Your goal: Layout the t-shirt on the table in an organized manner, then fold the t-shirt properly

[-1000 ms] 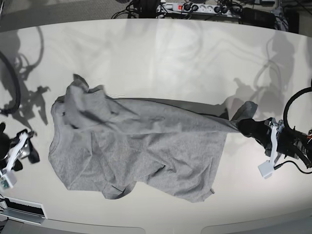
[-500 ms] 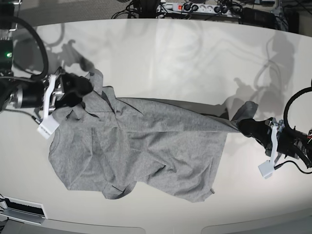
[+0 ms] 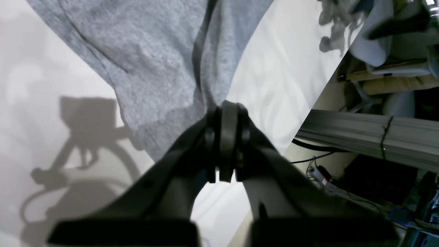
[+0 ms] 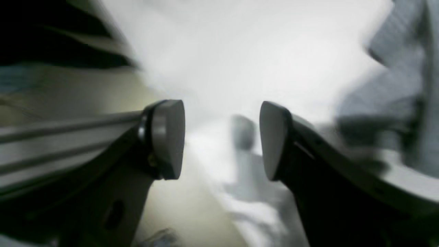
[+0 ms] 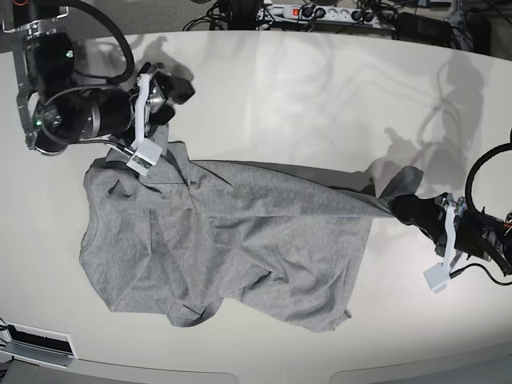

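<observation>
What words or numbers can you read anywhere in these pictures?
None can be read.
The t-shirt shows only plain grey cloth; no lettering faces any camera.
The table is bare of print.
The left gripper and right gripper carry no readable marks; the right wrist view is blurred.
The power strip behind the table is too small to read.

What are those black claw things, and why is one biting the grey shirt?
They are a robot's two hands, called grippers. One picture looks down from above; the other two come from small cameras on each arm's wrist. A grey t-shirt lies crumpled on a big white table. The left gripper is shut on one edge of the shirt, pinching the cloth. The right gripper is open and holds nothing; its picture is blurry. From above, it hangs over the table by the shirt's other end.
</observation>
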Available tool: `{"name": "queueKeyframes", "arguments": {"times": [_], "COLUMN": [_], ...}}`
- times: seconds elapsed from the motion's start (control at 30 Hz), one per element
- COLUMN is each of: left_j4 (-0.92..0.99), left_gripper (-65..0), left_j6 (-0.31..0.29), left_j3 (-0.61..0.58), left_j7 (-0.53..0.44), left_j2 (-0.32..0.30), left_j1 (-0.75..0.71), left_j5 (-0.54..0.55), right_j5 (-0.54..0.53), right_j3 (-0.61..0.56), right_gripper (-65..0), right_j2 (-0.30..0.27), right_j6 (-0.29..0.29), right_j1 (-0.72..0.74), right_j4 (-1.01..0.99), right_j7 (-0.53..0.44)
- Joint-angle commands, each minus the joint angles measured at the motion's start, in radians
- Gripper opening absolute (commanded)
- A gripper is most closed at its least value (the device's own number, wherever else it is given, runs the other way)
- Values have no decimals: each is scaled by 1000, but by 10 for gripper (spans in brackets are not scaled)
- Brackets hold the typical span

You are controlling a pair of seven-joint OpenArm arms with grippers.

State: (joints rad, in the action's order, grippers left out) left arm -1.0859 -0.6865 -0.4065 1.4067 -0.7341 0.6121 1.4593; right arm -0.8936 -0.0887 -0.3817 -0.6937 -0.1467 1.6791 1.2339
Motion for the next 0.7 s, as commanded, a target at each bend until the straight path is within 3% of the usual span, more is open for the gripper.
{"name": "queueKeyframes", "arguments": {"times": [0.0,0.1,0.33,0.4,0.5,0.67], "left_j4": [-11,-11,-11,-11,-11,-11], "left_gripper": [-650,-650,-650,-650,-650,-650], "left_j6": [-3,-3,-3,-3,-3,-3], "left_j3": [12,12,12,12,12,12], "left_j7": [-10,-10,-10,-10,-10,-10], "left_j2": [-17,-17,-17,-17,-17,-17], "left_j1": [31,31,31,31,31,31], "left_j5": [24,24,24,24,24,24], "right_j5": [44,172,199,260,380,485], "right_j3": [1,1,2,1,-5,-5], "right_gripper": [-293,-292,-292,-292,-292,-292], "right_j2": [-13,-14,-14,-14,-14,-14], "right_j6": [-4,-4,-4,-1,46,93], "right_j1": [17,18,19,18,16,16], "right_j4": [14,14,14,14,14,14], "right_j7": [-62,-148,-141,-178,-254,-334]}}
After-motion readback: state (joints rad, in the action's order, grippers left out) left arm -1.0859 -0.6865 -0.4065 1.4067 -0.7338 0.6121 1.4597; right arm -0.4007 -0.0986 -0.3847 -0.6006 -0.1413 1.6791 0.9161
